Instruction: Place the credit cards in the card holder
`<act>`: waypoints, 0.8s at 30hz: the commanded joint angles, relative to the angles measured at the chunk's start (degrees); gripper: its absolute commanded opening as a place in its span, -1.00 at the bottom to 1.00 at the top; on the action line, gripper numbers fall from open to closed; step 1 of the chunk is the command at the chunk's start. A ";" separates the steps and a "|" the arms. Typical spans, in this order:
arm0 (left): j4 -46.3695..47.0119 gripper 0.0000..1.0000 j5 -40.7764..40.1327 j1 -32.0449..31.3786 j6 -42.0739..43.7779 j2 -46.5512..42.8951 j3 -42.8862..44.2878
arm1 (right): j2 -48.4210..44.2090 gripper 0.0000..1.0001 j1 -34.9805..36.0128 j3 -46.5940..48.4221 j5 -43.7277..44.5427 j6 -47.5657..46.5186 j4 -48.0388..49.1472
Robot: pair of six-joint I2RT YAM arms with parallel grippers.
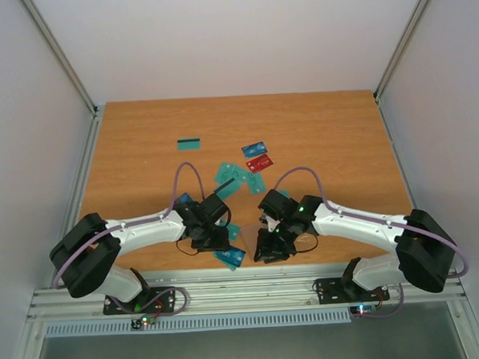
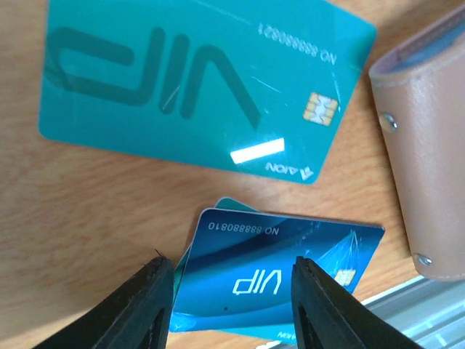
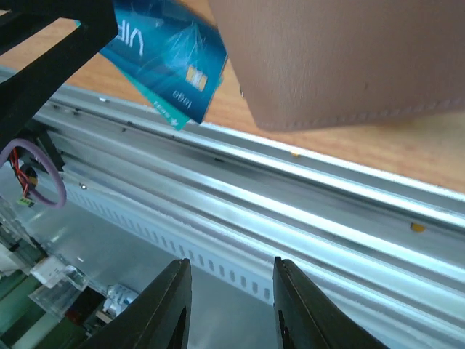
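The blue card (image 2: 276, 280), thin, stiff and probably slippery, lies flat on a teal card (image 2: 234, 203) just beside the card holder (image 2: 429, 160), so the left gripper (image 2: 225, 305), released over it, should pinch its edges, while the right gripper (image 3: 229, 305) near the holder is released and empty.

Wooden table (image 1: 325, 135); teal cards (image 1: 227, 174) scattered centre; blue card (image 1: 254, 149) beside red card (image 1: 259, 162); card holder (image 2: 425, 160) by front edge.

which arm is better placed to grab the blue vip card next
Left. The left gripper hovers open over the blue card; the right gripper hangs open over the metal rail, beside the card holder.
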 commanded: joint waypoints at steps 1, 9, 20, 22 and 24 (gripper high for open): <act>-2.06 -0.08 1.46 -1.85 -3.24 -0.21 -1.13 | -3.67 -0.32 3.33 -2.37 1.63 7.59 2.86; -5.99 -0.08 -1.06 -2.36 -7.00 -6.96 -3.27 | -4.71 -0.22 8.70 -4.23 7.96 15.99 5.07; -7.24 -0.09 -1.88 -2.37 -0.86 -11.91 -1.42 | -4.92 -0.12 14.11 -7.34 16.21 24.24 14.08; -7.01 -0.08 -1.52 -2.28 1.45 -10.56 -0.20 | -3.61 -0.11 15.65 -7.06 18.23 25.92 14.88; -7.44 -0.06 -1.16 -2.28 4.34 -8.29 1.44 | -2.35 -0.11 17.40 -7.04 19.93 28.13 16.29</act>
